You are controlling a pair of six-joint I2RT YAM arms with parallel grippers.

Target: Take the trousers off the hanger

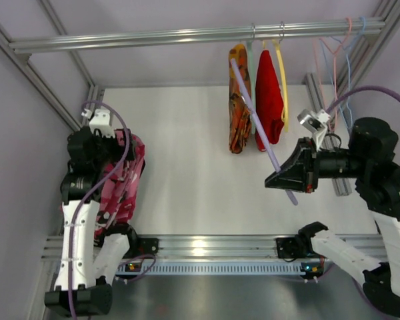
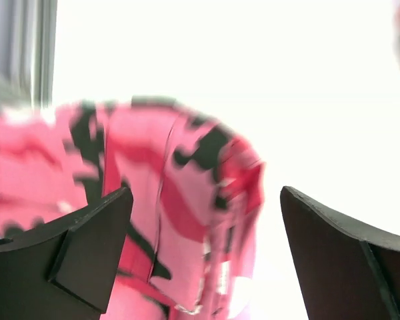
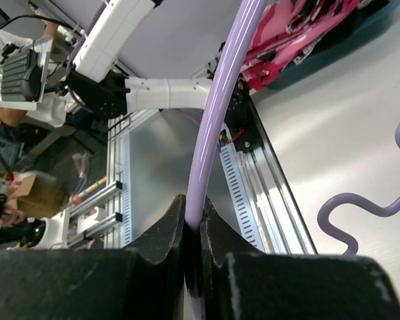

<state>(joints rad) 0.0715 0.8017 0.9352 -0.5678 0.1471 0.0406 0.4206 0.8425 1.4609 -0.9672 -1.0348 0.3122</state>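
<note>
Trousers are lying in a heap on the bench at far left, right under the left arm's wrist, well apart from the hanger. So the separation looks done; what's left is judged to be tidy-up.

Right pincer is pressing its jaws together on the hanger's lilac bar, near one end. Wrist view is showing the bar running straight up out of the closed jaws. The hanger is hanging bare and diagonal in the air, its upper end crossing in front of the orange garment on the rail. Can't tell whether its hook is touching anything.

Left pincer is sitting spread, with nothing between the fingers, hovering just over the trousers. Its wrist view is blurred, so contact can't be ruled out.

Next move, as a guess: right arm needs to park or drop the hanger without snagging the orange garment or the red garment beside it. Left arm just needs to lift clear without dragging fabric.

Surface: white matte bench, aluminium extrusion along the near edge, grey side walls. The rail is also carrying a yellow hanger and a cluster of thin pastel hangers at far right.
</note>
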